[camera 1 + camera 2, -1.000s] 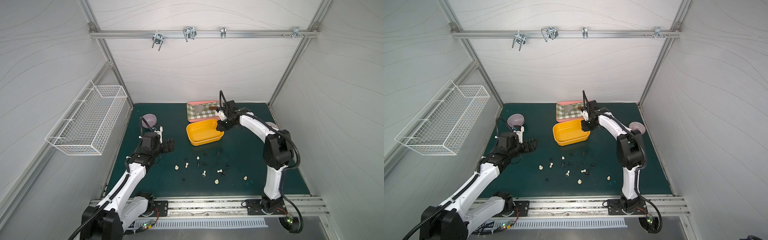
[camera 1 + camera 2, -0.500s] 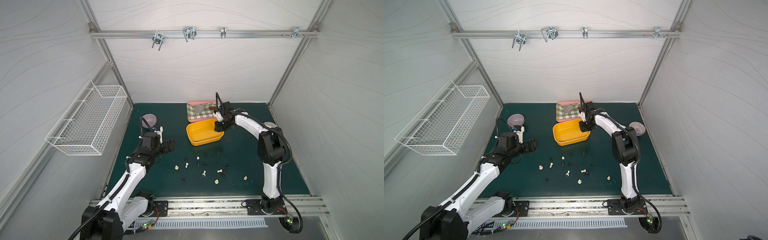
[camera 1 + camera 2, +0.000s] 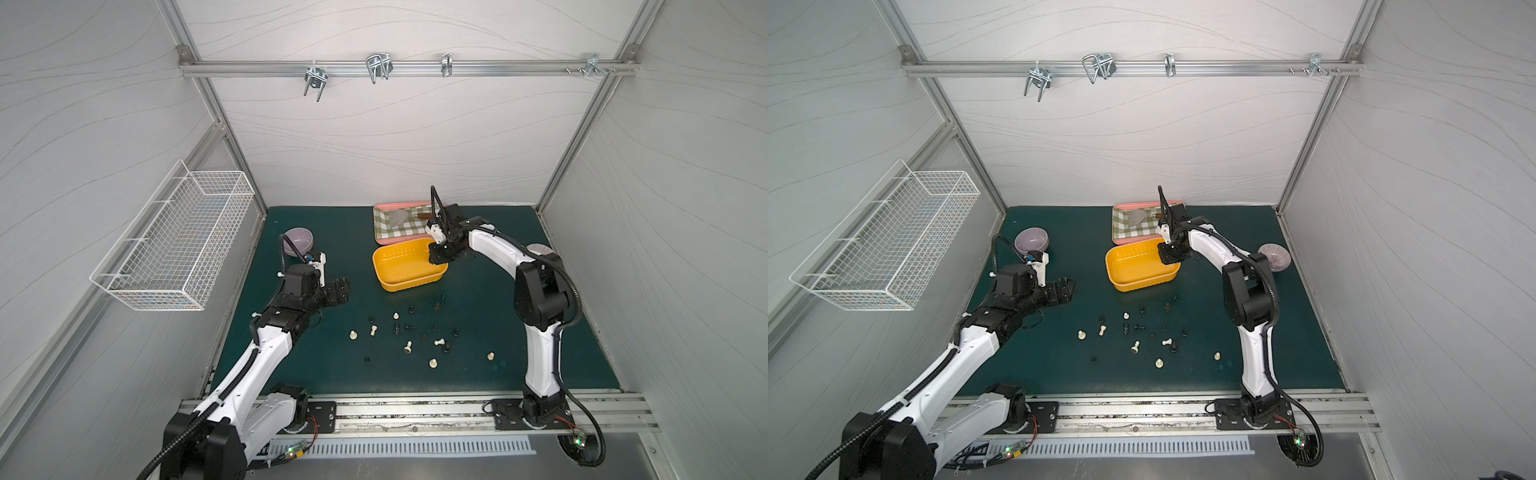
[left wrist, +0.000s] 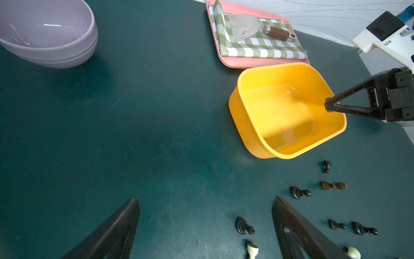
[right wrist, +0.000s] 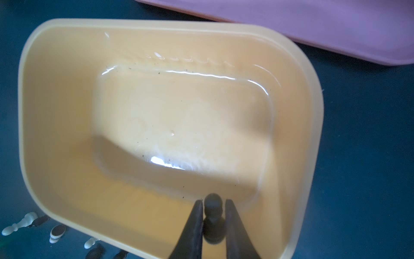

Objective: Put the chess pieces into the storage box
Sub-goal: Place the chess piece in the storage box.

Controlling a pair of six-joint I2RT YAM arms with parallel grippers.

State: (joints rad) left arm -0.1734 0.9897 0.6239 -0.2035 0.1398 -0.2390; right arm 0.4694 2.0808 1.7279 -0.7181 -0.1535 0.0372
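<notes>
R gripper (image 5: pixel 213 200) has edged in over shallow yellow-orange plastic storage box (image 3: pixel 409 286), jaws barely apart round small black pawn (image 5: pixel 214 220), grip unclear, so first drop looks imminent; L gripper (image 4: pixel 205 198) wide open, empty; other chess pieces (image 3: pixel 409 347) on dark-green mat (image 3: pixel 478 291).

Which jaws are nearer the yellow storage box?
Right. The right arm has its jaws over the storage box, a dark pawn between them; the left arm has open jaws across the mat from it.
</notes>
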